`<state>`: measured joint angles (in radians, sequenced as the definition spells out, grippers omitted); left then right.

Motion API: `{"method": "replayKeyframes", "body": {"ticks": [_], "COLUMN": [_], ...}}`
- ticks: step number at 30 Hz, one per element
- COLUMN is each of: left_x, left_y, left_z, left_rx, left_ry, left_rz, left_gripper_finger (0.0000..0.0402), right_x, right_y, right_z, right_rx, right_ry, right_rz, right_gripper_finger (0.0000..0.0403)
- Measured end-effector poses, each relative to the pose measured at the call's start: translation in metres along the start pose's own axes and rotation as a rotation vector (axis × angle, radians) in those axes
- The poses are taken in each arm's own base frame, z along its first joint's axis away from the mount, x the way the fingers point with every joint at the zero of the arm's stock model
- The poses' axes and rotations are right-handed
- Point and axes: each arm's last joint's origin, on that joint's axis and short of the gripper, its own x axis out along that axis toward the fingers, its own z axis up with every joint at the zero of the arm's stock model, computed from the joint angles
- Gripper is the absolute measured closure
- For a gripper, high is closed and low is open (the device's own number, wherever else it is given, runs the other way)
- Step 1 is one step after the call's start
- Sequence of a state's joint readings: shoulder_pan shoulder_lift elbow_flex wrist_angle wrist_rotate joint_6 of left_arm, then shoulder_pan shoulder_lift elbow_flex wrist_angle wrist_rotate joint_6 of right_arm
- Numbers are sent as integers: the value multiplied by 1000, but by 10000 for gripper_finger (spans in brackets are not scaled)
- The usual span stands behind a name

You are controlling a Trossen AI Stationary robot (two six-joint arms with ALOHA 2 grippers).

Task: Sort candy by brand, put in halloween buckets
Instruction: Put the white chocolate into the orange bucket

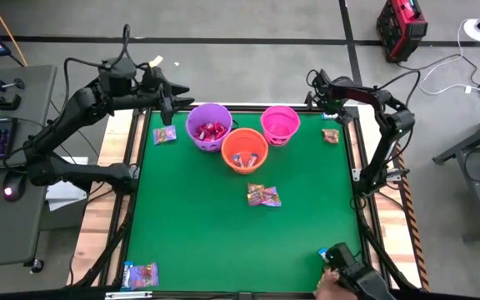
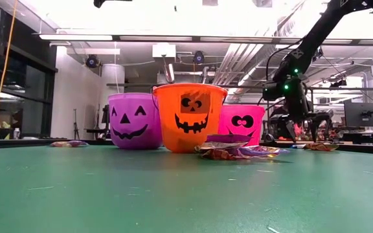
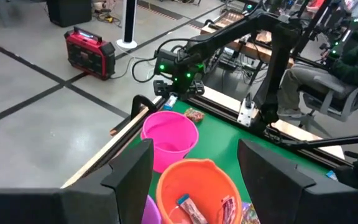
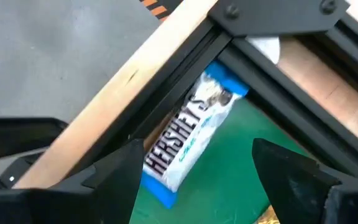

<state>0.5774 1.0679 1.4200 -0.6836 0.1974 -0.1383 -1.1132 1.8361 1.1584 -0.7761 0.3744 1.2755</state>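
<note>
1. The green table is lying mostly bare on the near side of the orange bucket, giving wide room for moving; candy is sitting only at scattered spots.
2. The left gripper is hovering just beyond the purple bucket at the table's far rim, its fingers standing spread and holding nothing.
3. The right gripper is hanging beside the pink bucket at the far corner, fingers spread wide, straddling a blue-and-white Hershey's bar without touching it; the bar is lying against the black frame rail.
4. The three buckets are standing touching, with red wrappers in the purple one and a few in the orange one.
5. A small candy pile is sitting near the orange bucket; loose pieces are lying beside the purple bucket, and more are lying at the near left corner.
6. A hand is showing at the near edge, partly hidden.
</note>
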Motion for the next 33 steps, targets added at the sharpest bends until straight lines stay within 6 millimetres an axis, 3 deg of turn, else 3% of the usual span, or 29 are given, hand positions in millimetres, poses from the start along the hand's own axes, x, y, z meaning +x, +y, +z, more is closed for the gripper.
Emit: {"method": "replayKeyframes", "body": {"ticks": [14,27,33], "left_x": [0,0,-1], "left_y": [1,1,1], "left_z": [-8,-7,-8], "left_rx": [-59,-57,-55], "left_ry": [77,75,78], "left_rz": [12,11,10], "left_gripper_finger": [181,181,181], "right_x": [17,4,-15], "right_y": [16,5,2], "right_z": [-25,-52,-55], "right_rx": [-201,-543,-546], "right_ry": [-5,91,100], "right_rz": [-137,-239,-187], "right_gripper_finger": [130,135,135]}}
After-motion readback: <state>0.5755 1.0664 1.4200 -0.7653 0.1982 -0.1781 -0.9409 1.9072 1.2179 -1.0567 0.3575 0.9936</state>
